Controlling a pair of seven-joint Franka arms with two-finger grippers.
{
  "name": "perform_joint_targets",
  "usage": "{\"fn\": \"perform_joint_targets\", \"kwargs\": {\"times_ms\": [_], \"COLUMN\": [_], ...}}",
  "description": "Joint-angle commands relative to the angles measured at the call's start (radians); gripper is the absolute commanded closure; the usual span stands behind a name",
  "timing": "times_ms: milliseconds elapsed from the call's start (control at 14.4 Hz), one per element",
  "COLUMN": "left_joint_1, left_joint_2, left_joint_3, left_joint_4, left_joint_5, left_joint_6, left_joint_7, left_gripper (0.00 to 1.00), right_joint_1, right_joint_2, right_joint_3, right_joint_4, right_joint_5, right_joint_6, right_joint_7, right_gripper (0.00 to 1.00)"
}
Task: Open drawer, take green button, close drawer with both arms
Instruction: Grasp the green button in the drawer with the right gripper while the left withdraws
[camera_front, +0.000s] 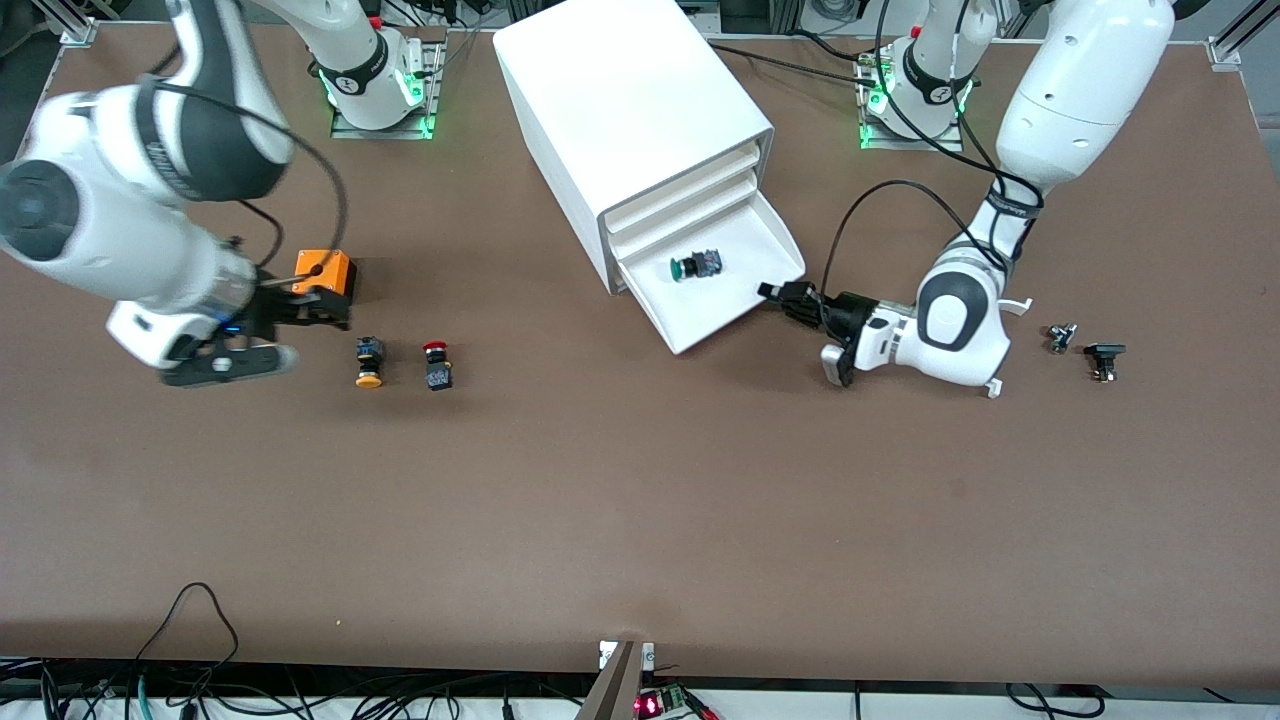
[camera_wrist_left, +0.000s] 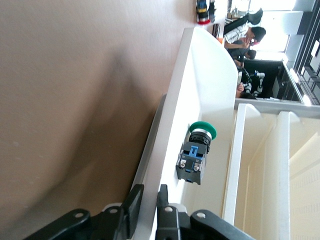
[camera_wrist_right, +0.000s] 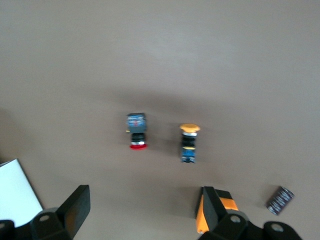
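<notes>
Green-capped button in shallow glossy white drawer

button in open drawer, left tool clamping drawer rim

Left hand pinching drawer front wall; green button lying inside

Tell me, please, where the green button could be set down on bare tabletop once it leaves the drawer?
Bare table spreads nearer the front camera than the drawer. It is crowded beside the yellow button, red button and orange box, and where the left gripper grips the drawer's rim.
</notes>
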Motion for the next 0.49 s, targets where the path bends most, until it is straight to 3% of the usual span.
{"fn": "perform_joint_targets", "kwargs": {"times_ms": [0,208,417], "left_joint_1": [-0.004,0.014,0.046], "left_joint_2": [-0.011,-0.054,-0.173], "left_joint_3": [0.017,0.024,0.025], "left_joint_4": [0.013,0.01,-0.003], "left_joint_5": [-0.03,-0.023,-0.015], "left_joint_6": [0.011,0.02,0.144], "left_joint_7": [-0.025,-0.03,-0.031], "left_gripper": [0.01,0.0,0.0], "right_joint_1": [0.116,0.138,0.149], "right_joint_2": [0.067,0.167,0.268], "right_joint_3": [-0.001,0.158,0.301], "right_joint_4": [0.1,0.243,0.355], "right_joint_5": [0.019,0.016,0.002], "right_joint_6": [0.011,0.014,0.052], "right_joint_7": [-0.013,-0.015,-0.037], "right_gripper": [0.0,0.0,0.0]}}
